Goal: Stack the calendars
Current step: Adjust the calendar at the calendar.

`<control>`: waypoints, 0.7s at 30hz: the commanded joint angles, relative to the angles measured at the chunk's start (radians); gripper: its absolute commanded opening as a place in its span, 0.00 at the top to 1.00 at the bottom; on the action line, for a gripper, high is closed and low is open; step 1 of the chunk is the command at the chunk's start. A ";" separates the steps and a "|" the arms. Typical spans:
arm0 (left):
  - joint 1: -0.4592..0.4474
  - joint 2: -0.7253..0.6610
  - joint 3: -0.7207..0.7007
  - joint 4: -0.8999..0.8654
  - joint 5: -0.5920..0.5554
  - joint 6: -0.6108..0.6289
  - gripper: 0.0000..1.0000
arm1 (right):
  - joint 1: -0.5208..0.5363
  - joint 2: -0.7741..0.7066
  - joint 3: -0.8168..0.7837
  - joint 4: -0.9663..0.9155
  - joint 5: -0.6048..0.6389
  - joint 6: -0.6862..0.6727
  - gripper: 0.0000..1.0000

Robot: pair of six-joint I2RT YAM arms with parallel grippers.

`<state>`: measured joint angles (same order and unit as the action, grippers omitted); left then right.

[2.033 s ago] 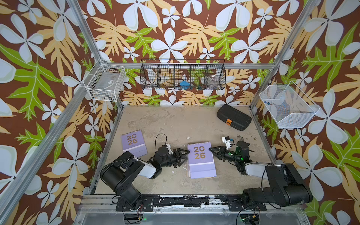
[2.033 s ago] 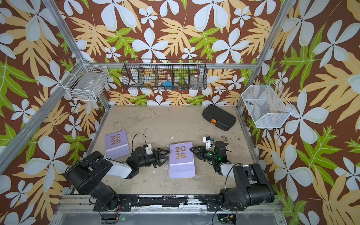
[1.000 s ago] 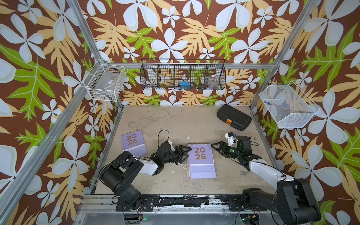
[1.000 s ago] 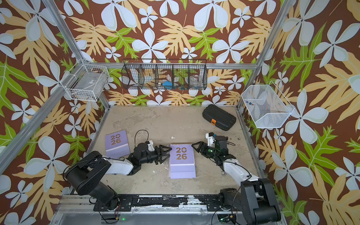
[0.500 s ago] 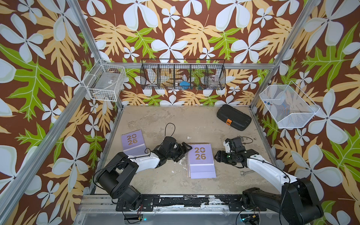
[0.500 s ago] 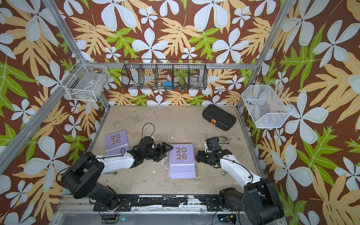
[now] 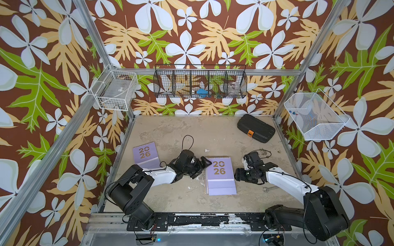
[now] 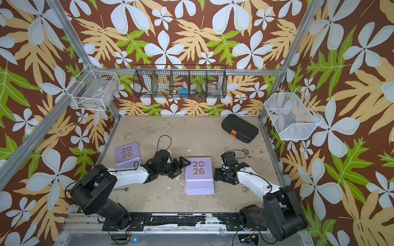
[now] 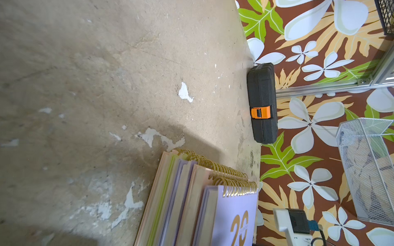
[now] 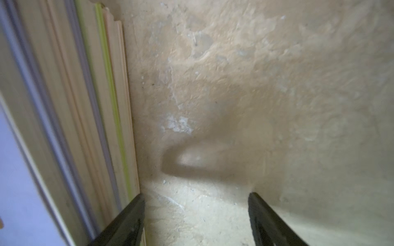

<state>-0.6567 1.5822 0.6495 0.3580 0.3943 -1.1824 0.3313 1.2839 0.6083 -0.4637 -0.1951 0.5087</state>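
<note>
Flat paper stack of calendars (image 7: 220,177) with gold wire rings, middle of frame on rough, chipped floor (image 7: 191,132). Lone lilac calendar (image 7: 146,154) further left. Left claw (image 7: 204,170) and right claw (image 10: 196,213) spread wide, empty. Lower covers hidden.

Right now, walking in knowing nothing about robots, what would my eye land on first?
Probably the loud flower-and-leaf wallpaper on every wall. Next, the pile of calendars mid-table, a lilac "2026" cover on top, with the left gripper and right gripper open on either side of it. A lone lilac calendar lies near the table's left edge, and a black case sits in the far right corner.
</note>
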 commanded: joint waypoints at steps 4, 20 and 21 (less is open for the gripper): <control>-0.003 0.004 0.007 0.036 0.015 -0.012 0.00 | 0.000 0.005 -0.008 0.031 -0.078 0.003 0.23; 0.036 -0.110 0.034 -0.161 -0.110 0.071 0.00 | 0.000 -0.059 0.099 -0.061 0.091 -0.021 0.23; 0.057 -0.136 0.036 -0.192 -0.120 0.088 0.00 | 0.000 -0.066 0.119 -0.069 0.095 -0.022 0.23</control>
<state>-0.6323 1.4883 0.6735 0.2802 0.3523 -1.1629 0.3313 1.2362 0.6933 -0.4904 -0.1772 0.5030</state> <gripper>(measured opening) 0.997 0.768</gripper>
